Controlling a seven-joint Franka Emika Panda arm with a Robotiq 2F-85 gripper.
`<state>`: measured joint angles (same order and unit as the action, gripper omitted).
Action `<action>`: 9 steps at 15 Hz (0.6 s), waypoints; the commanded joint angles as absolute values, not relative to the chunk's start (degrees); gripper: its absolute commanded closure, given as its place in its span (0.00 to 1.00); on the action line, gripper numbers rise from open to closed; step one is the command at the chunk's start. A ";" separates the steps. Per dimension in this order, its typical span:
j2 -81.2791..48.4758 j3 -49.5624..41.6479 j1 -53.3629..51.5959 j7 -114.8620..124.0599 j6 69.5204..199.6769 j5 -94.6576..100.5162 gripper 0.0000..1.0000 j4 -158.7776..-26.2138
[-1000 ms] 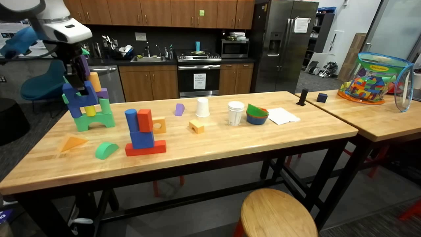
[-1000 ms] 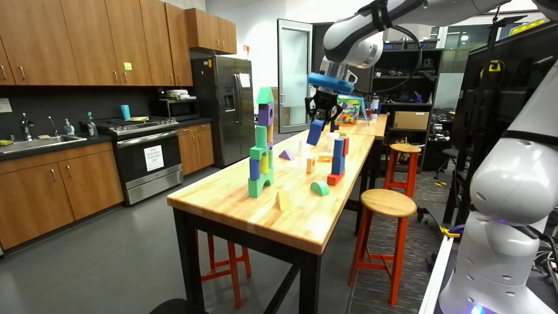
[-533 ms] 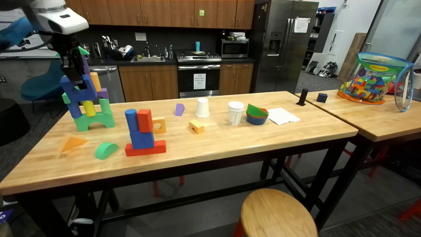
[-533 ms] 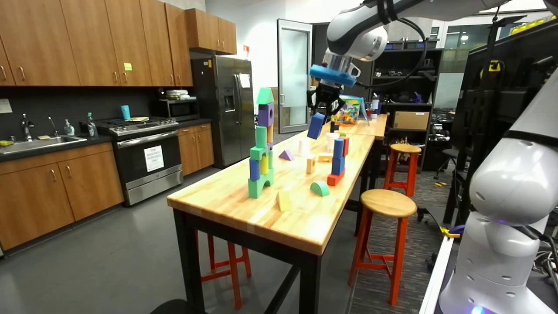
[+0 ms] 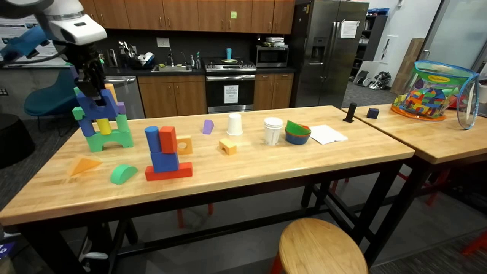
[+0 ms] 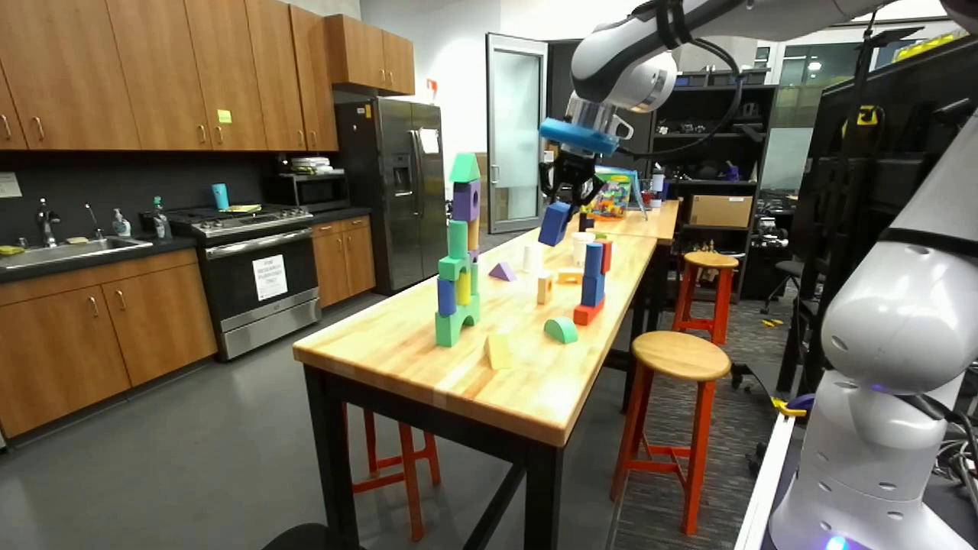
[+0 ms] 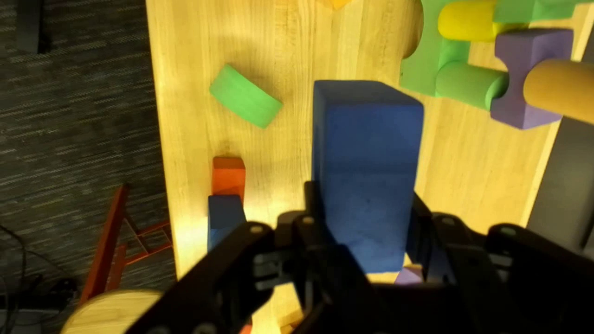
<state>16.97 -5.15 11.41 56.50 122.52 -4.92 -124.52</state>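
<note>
1. Right, here's the gripper point(image 7: 363, 199) up above the bench point(image 5: 243, 167), its fingers point(image 7: 314, 208) clamped around a blue block point(image 7: 371, 134), one against each flank.
2. And a small shift! Since half a second ago the block dips a touch and slides a little toward the short edge beside the second table point(image 5: 430, 133); just before that, it's rising. Everything standing on the bench stays put. I read that as fine adjusting in mid-air: the block is carried, not set down.
3. So where is it? Over the half nearer the short edge by the orange triangle point(image 5: 85, 166). On one side of it the tower point(image 6: 458, 241) stands close to the long edge facing the cooker point(image 5: 245, 89); on the other, the red-and-blue stack point(image 6: 592, 289) sits near the long edge facing the arm's base point(image 6: 852, 473). It looks apart from both.
4. Now the long axis: roughly parallel to the bench's long edges, one end pointing at the orange-triangle short edge, the other at the second-table short edge.
5. And it's not level! It hangs tilted, lower side swung toward the cooker-side long edge, upper side leaning back toward the opposite one.
6. Whether there's a cut-out under the grip, I can't tell; the fingers hide it.
</note>
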 commanded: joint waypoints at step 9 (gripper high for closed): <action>13.54 -4.51 14.65 77.10 115.36 10.57 0.85 -116.95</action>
<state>14.67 -4.98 14.65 75.45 119.61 7.89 -120.07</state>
